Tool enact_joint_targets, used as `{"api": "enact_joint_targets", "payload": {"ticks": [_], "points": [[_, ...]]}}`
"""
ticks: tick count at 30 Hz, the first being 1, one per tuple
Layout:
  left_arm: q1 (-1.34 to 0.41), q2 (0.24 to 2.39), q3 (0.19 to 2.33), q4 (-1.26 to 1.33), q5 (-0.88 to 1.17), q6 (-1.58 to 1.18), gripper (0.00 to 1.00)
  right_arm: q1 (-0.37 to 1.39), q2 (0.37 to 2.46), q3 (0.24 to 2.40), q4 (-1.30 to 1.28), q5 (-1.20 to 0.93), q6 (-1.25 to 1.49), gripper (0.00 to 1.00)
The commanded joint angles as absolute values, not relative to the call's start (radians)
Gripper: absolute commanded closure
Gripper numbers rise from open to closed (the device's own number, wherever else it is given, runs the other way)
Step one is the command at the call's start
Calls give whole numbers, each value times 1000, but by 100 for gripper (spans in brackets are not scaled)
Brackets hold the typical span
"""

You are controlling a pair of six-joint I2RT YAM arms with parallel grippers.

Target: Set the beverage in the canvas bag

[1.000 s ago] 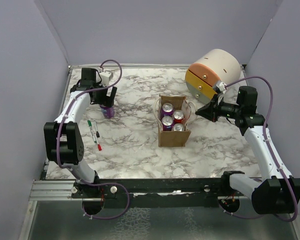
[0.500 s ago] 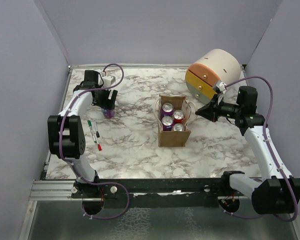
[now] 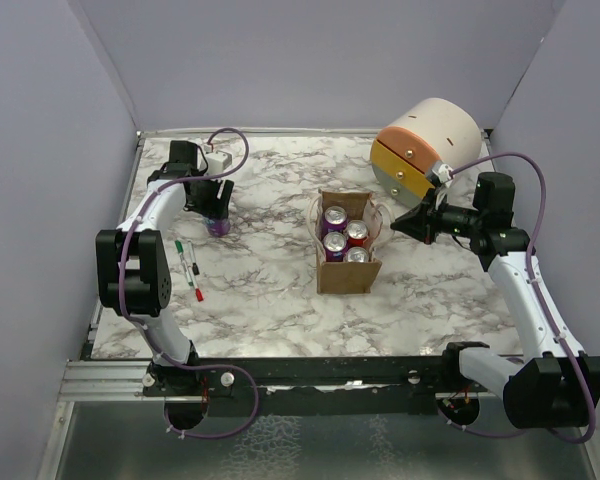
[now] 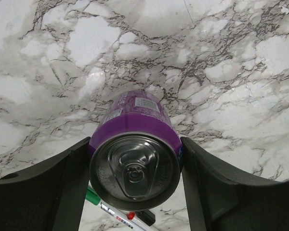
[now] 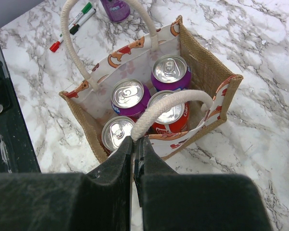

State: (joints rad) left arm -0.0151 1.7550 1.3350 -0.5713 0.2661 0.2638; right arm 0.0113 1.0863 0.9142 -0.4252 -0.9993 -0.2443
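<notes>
A purple beverage can (image 3: 217, 224) stands on the marble table at the back left. My left gripper (image 3: 210, 203) is over it, and in the left wrist view its two black fingers press the can (image 4: 135, 163) on both sides. The tan canvas bag (image 3: 348, 278) stands mid-table with several cans inside. My right gripper (image 3: 400, 224) is at the bag's right side, shut on one pale rope handle (image 5: 171, 103). In the right wrist view the bag (image 5: 209, 72) is held open, and the purple can (image 5: 116, 8) shows beyond it.
A large cream-and-orange cylinder (image 3: 427, 145) lies at the back right, just behind my right gripper. Three markers (image 3: 188, 265) lie on the table left of the bag, near the purple can; they also show in the left wrist view (image 4: 120, 216). Lavender walls enclose the table.
My left arm swung its elbow slightly rightwards and the gripper settled around the purple can. The right arm and the bag have not moved.
</notes>
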Motion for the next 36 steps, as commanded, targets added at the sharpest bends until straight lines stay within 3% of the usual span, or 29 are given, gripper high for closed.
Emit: {"api": "enact_joint_targets", "payload": {"ticks": [1,20,36], "points": [[-14,1703,1387,-572,278,285,61,14,1075,912,-415,-1016,-256,99],[-43,1541,1643,-706,364,299,100,14,1079,920,-425,-1028,-249,99],[-309,1469,1834,-626,318,225,100,14,1054,913,-429,-1023,-254,99]]}}
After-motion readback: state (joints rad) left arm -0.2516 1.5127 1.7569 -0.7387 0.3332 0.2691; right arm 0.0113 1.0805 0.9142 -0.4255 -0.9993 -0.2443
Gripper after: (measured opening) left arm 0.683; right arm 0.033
